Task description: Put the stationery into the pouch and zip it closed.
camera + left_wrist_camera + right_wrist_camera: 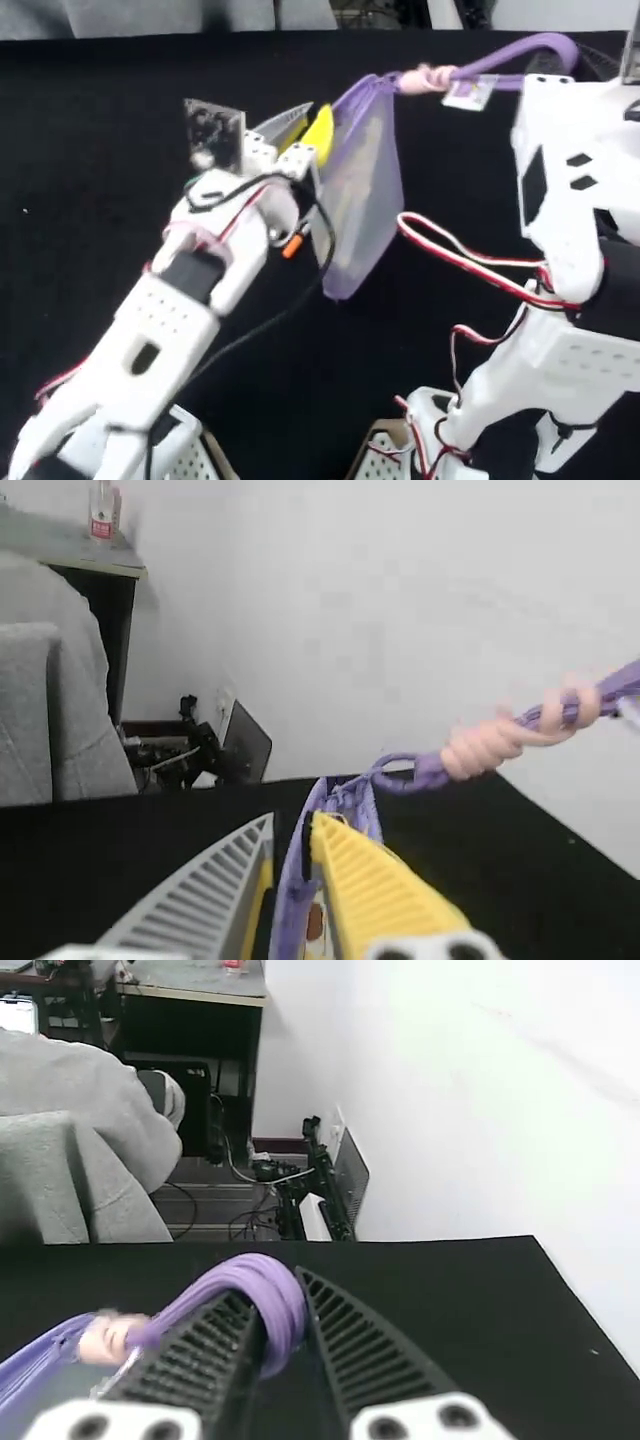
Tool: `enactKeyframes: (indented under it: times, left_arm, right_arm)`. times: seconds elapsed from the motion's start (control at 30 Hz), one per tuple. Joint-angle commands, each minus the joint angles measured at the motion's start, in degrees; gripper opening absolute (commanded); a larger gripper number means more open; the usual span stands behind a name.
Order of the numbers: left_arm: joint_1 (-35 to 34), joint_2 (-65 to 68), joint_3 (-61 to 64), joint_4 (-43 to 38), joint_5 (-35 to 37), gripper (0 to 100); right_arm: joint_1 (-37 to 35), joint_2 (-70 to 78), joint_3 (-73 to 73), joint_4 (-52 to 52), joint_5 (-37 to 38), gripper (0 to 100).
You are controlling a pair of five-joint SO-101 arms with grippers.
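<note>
The purple pouch [360, 190] hangs above the bench [90, 110]. The left fingers [380, 890] clamp its rim and the right fingers [350, 1350] clamp its strap [262, 1298].

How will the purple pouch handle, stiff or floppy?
Probably floppy: the pouch hangs sagging between the left gripper on its edge and the right gripper on its strap. Likely light, since the thin strap carries it. Its see-through film may be slippery.

The pouch [360, 190] hangs above the table [100, 150], with the left gripper [303, 126] clamped on its 9 o'clock edge. Its strap [500, 62] runs toward 2 o'clock into the right gripper [270, 1310].
</note>
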Motion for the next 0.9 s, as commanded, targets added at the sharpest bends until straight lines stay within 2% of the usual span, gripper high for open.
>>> enactKeyframes:
  times: [0.0, 0.13, 0.23, 0.37, 0.5, 0.6, 0.77, 0.87]
  left_arm:
    - [-2.3, -18.9, 4.0, 0.3, -0.7, 10]
    - [-5.8, -27.9, 13.9, 0.3, -0.7, 14]
    - [-10.1, -27.4, 18.5, -0.2, -0.7, 14]
    - [-17.1, -25.8, 18.8, 0.6, -0.7, 14]
    - [-23.3, -22.7, 18.6, 11.7, -1.1, 14]
    - [-25.4, -17.9, 17.1, 17.6, -2.5, 16]
    - [-23.8, -6.2, 8.4, 26.6, -9.5, 18]
    - [-22.3, 2.5, 0.0, 33.9, -7.5, 18]
  right_arm:
    - [1.0, -0.9, -0.2, -1.8, 0.6, 1.1]
    - [1.0, -0.9, -0.1, -1.8, 0.6, 1.1]
    - [1.1, -0.8, -0.1, -1.8, 0.6, 1.1]
    - [1.2, -0.8, -0.1, -2.5, 0.3, 1.1]
    - [2.9, -1.0, -0.1, -2.5, 0.3, 1.1]
    - [5.6, -0.8, -0.5, -3.2, 0.1, 1.1]
    - [6.9, -0.8, -0.4, -4.2, 0.1, 1.1]
    - [7.0, -1.1, -0.2, -3.8, 0.2, 1.1]
